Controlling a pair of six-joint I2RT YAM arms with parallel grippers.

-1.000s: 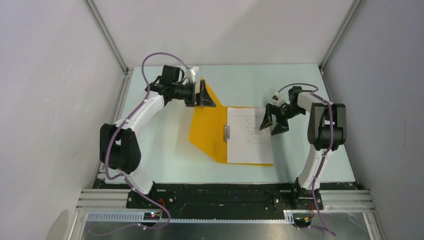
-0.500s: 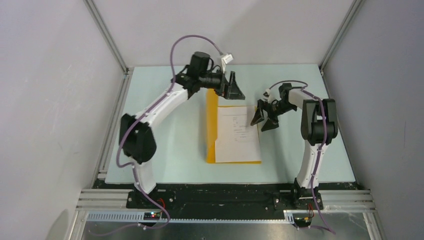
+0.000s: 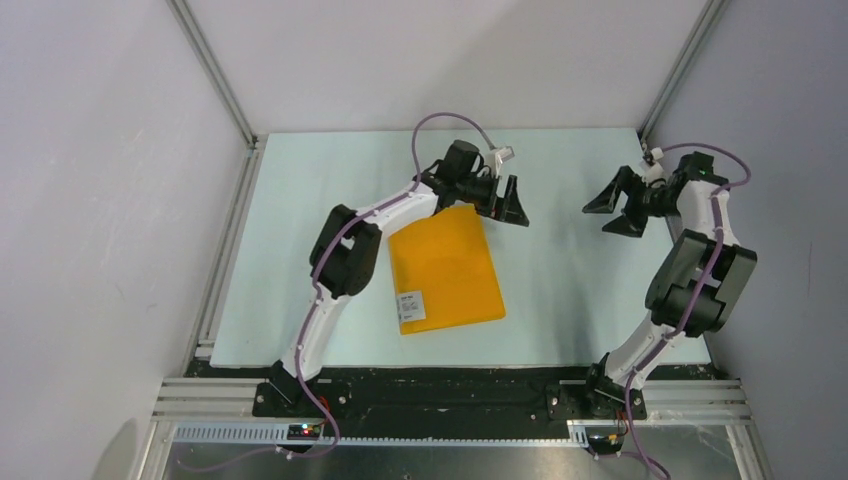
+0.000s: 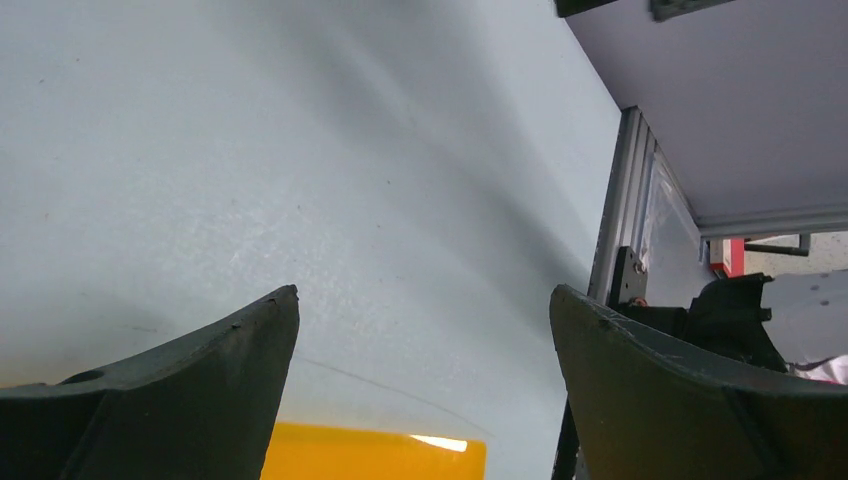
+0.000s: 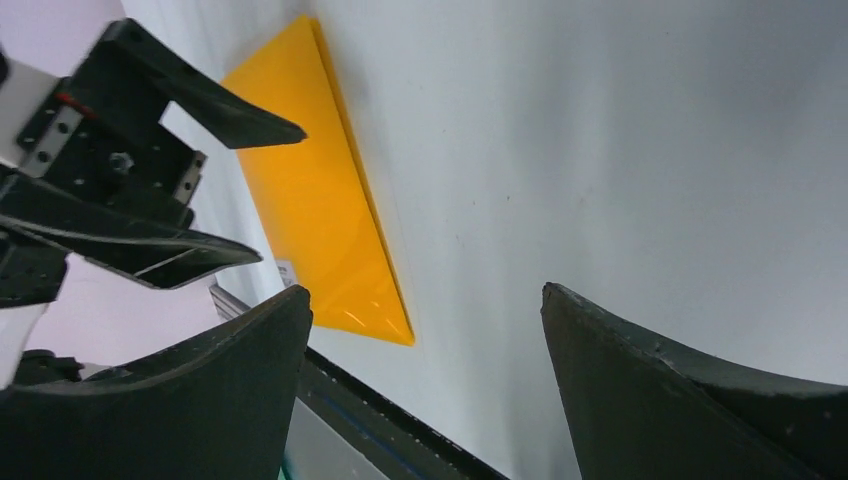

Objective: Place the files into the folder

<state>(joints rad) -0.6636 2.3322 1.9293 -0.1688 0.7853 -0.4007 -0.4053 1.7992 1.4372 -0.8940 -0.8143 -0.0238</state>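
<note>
A pale green table [image 3: 300, 200] lies inside grey walls. The left gripper [image 3: 518, 203] hangs just past the far right corner of the folder [image 3: 450, 262], its jaws spread wide and holding nothing. The folder lies flat and shut, with its white label [image 3: 411, 304] at the near left corner. Well to the folder's right, the right gripper [image 3: 596, 220] is likewise spread and empty.

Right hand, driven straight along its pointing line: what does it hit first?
Probably bare table: the right hand aims at open surface, with the folder and left hand off to one side. Depth is unclear.
</note>
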